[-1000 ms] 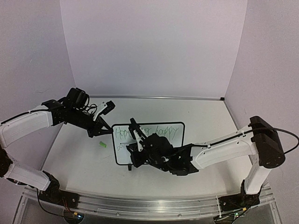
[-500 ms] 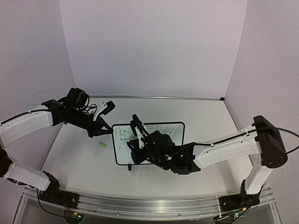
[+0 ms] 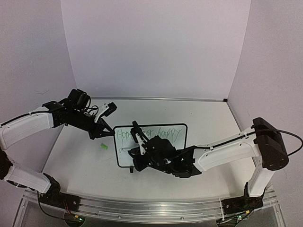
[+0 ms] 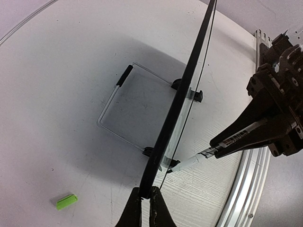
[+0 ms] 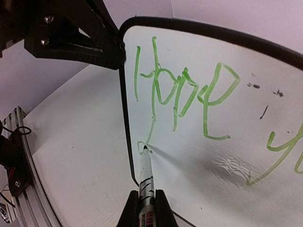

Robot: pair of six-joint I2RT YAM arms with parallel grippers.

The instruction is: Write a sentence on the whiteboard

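White table (image 3: 208, 118) carrying a small black-bordered whiteboard (image 3: 123, 158), midway between its side edges.
The left gripper (image 4: 146, 196) pinches the board's left border. The right gripper (image 5: 146, 203) is clamped on a white marker (image 5: 146, 177) whose tip touches the board's lower-left corner, under the green handwritten sentence (image 5: 154, 75). A green cap (image 4: 66, 201) lies to the left.

Left pincer (image 3: 109, 134) at left edge of whiteboard (image 3: 122, 157), marker (image 5: 146, 171) tip on it, cap (image 4: 66, 201) left of it
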